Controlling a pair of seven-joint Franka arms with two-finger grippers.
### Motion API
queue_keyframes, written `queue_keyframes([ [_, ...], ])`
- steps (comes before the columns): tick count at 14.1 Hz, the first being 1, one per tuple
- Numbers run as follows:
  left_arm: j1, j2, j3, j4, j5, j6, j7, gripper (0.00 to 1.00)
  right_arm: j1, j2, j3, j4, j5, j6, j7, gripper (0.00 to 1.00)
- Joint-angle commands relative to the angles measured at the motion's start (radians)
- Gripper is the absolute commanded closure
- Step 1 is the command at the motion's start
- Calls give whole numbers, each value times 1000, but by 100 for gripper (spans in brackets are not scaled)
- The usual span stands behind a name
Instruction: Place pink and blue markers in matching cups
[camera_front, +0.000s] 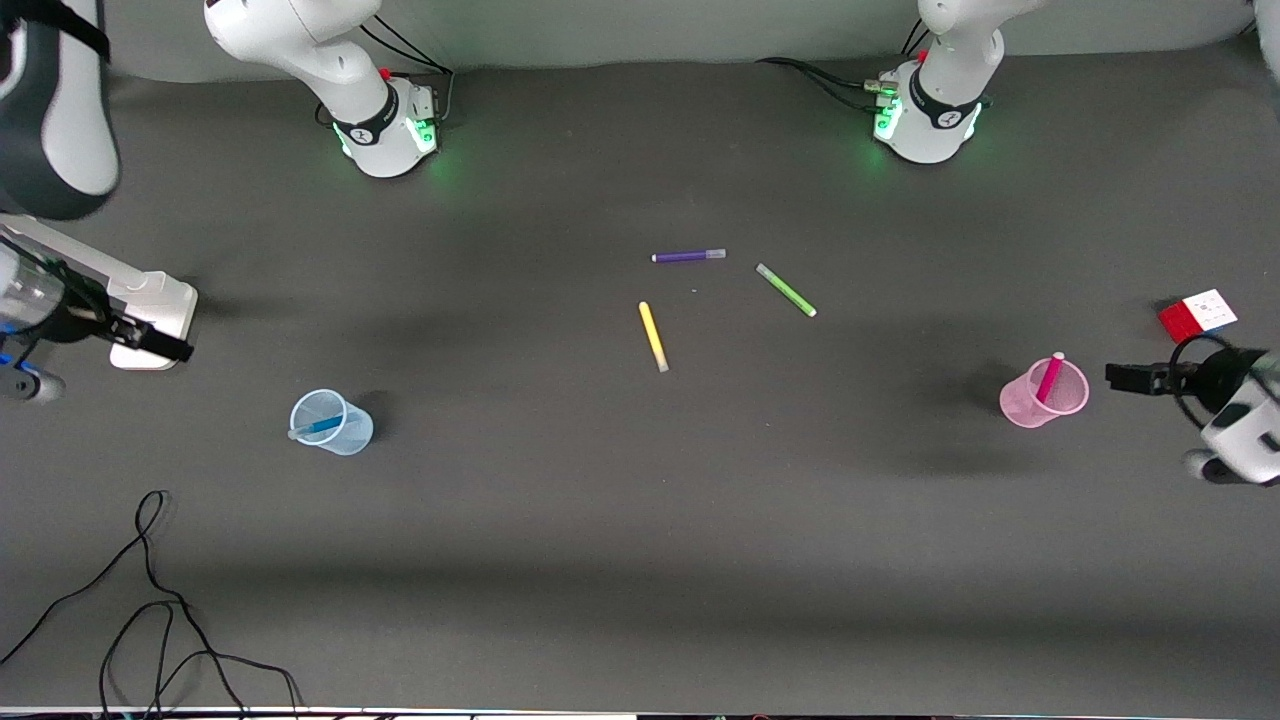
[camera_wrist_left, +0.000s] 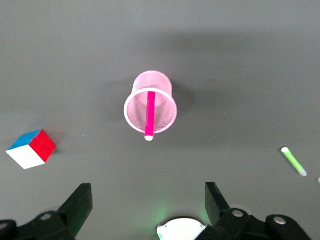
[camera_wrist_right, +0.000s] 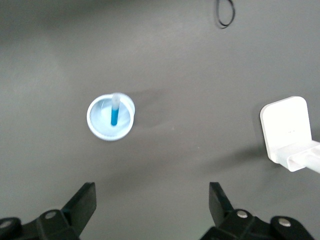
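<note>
From the front: the pink marker (camera_front: 1049, 377) stands tilted in the pink cup (camera_front: 1040, 398) toward the left arm's end of the surface (camera_front: 640, 560), and the blue marker (camera_front: 318, 428) sits in the blue cup (camera_front: 331, 422) toward the right arm's end. Purple (camera_front: 688, 256), green (camera_front: 786, 290) and yellow (camera_front: 653, 336) markers lie loose in the middle.

Left wrist view: left hand (camera_wrist_left: 148, 202) is wide open, holding nothing, pink cup and a color cube (camera_wrist_left: 31, 149) below.

Right wrist view: right hand (camera_wrist_right: 152, 202) is also spread open and empty, up over the blue cup.

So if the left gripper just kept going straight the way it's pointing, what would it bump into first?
Probably the bare table. The open left gripper points down at the mat just short of the pink cup, which holds the pink marker. Depth is unclear, but nothing else seems to lie in its line.
</note>
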Motion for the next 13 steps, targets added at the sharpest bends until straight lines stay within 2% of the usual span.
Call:
queue_keyframes([
  [1, 10, -204, 7, -230, -34, 123, 25, 0, 13, -84, -2, -30, 18, -40, -93, 0],
  [4, 5, -342, 9, -362, -71, 205, 24, 0, 3, -117, 40, -28, 18, -74, -97, 0],
  [5, -2, -392, 12, -409, -80, 238, 18, 0, -41, -117, 114, -26, 18, -78, -97, 0],
  [7, -72, -438, 70, -431, -136, 253, 1, 0, -260, -118, 362, -23, 27, -98, -96, 0],
  [9, -242, -450, 223, -410, -142, 253, -38, 0, -472, -123, 579, -20, 66, -132, -115, 0],
  [10, -304, -450, 272, -399, -143, 249, -41, 0, -529, -131, 639, -14, 90, -134, -134, 0],
  [11, -333, -452, 292, -391, -145, 241, -41, 0, -542, -126, 644, -2, 113, -138, -145, 0],
  [13, -340, -450, 286, -376, -146, 236, -41, 0, -545, -125, 640, 35, 124, -176, -178, 0],
])
